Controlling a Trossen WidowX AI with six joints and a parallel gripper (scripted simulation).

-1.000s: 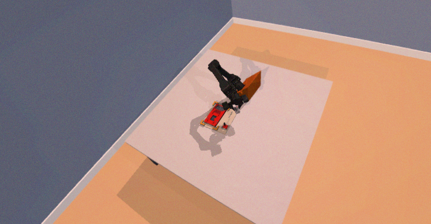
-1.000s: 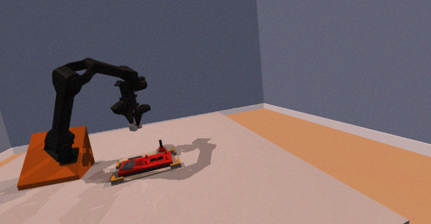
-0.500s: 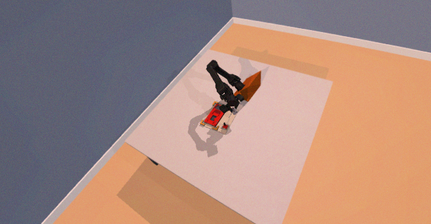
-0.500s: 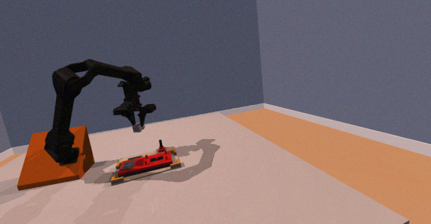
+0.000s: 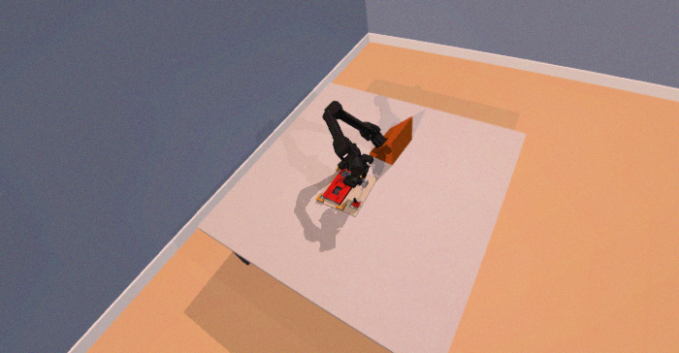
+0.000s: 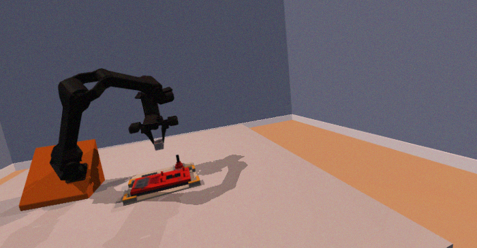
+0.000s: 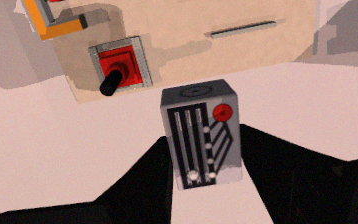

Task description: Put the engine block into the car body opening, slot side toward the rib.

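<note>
My gripper [image 6: 159, 142] [image 7: 202, 137] is shut on the grey engine block [image 6: 159, 146] [image 7: 223, 155]. The block hangs in the air above the board, higher than the red car body [image 5: 331, 195] [image 6: 160, 183]. In the wrist view its face with dark slots and a red disc faces the camera, and its top-of-picture end shows a dark ring. The car body lies flat on the tan board and has a dark square opening [image 5: 337, 190] in it. The rib cannot be made out. The wrist view shows only a sliver of the car body at its top left edge.
A red stand with a black lever [image 5: 355, 204] [image 6: 178, 164] [image 7: 134, 75] rises from a corner of the tan board [image 5: 367, 189] [image 7: 181, 20]. Yellow-orange corner brackets [image 5: 340, 207] [image 6: 195, 181] [image 7: 63, 28] surround the car body. A thin grey strip [image 7: 243, 30] lies on the board. The orange base [image 5: 400, 141] [image 6: 31, 184] carries the arm.
</note>
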